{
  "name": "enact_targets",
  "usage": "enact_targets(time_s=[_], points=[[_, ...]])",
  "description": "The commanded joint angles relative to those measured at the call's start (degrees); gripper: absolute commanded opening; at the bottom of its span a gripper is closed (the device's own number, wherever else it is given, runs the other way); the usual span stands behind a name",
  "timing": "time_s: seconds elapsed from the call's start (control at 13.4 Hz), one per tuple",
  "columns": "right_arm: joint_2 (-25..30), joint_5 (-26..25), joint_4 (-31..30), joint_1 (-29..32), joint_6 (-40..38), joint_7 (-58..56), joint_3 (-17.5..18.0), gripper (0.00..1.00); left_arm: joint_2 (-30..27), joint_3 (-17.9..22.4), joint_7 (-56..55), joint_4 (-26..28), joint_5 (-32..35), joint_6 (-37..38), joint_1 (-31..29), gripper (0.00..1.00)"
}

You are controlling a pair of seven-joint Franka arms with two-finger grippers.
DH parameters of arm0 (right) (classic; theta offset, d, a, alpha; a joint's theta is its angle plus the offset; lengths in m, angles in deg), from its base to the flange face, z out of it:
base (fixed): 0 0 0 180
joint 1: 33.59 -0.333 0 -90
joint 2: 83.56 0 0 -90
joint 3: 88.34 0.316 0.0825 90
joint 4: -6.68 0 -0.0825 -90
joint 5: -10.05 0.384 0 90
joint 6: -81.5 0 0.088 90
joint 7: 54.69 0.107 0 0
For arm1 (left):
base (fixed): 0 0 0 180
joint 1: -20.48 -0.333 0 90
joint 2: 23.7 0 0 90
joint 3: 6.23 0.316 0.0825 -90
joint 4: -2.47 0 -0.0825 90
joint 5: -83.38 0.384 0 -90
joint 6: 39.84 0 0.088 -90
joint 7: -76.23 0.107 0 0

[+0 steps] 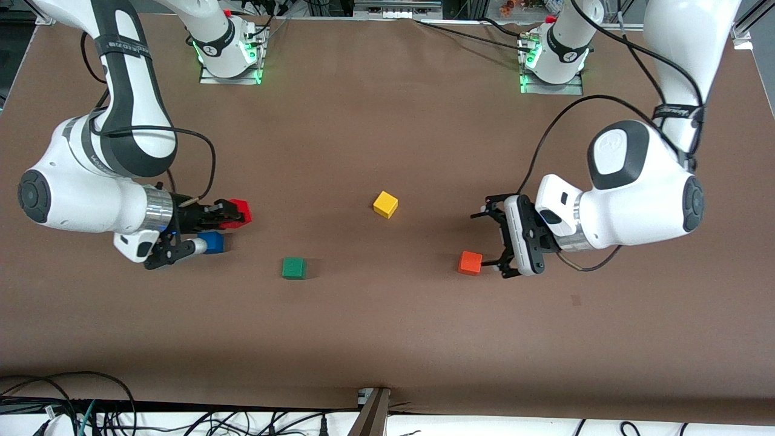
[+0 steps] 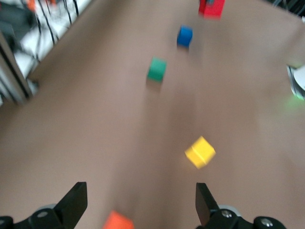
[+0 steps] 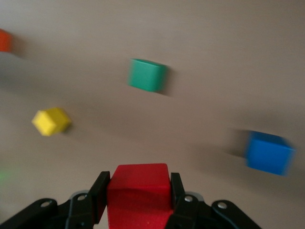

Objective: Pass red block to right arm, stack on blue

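My right gripper [image 1: 233,213] is shut on the red block [image 1: 239,211], with a black finger pressed against each side of it [image 3: 138,191]. It holds the block well above the table, to one side of the blue cube [image 1: 212,242] and not over it. In the right wrist view the blue cube [image 3: 269,152] lies off to one side of the held block. My left gripper [image 1: 490,239] hangs open and empty at the left arm's end of the table. Its fingertips [image 2: 76,200] stand wide apart.
An orange cube [image 1: 470,263] sits on the table well below the left gripper's fingers. A yellow cube [image 1: 385,204] is mid-table, and a green cube [image 1: 293,267] lies nearer the front camera, between the blue and orange cubes. The brown table [image 1: 387,333] is bare toward the front edge.
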Motion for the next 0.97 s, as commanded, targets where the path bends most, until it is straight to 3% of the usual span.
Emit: enact_targets(time_s=[0.0,0.3,0.45,0.6,0.89], points=[[0.3,-7.6,0.2,-0.2,-0.5,0.6,-2.2,0.0,-0.7,3.5,-6.7,-4.1,7.2,12.1,-0.3,1.0],[-1.0,-8.8,-1.1,-0.2,1.4,0.7,-5.4,0.0,-1.4,10.1,-10.0,-5.4,11.2,22.6,-1.7,1.0],[-1.5,-8.8,-3.3,-0.2,5.4,0.7,-5.8,0.0,-1.9,10.7,-16.8,-5.4,20.0,23.6,-1.1,1.0],[-2.2,-8.8,-5.0,-0.2,9.5,1.7,-5.7,0.0,-3.2,10.4,-27.2,-5.4,25.9,26.3,-0.9,1.0],[-5.5,-9.9,-5.1,-0.7,14.9,4.6,-5.6,0.0,-7.6,10.3,-57.1,-5.5,26.8,26.7,-1.0,1.0]])
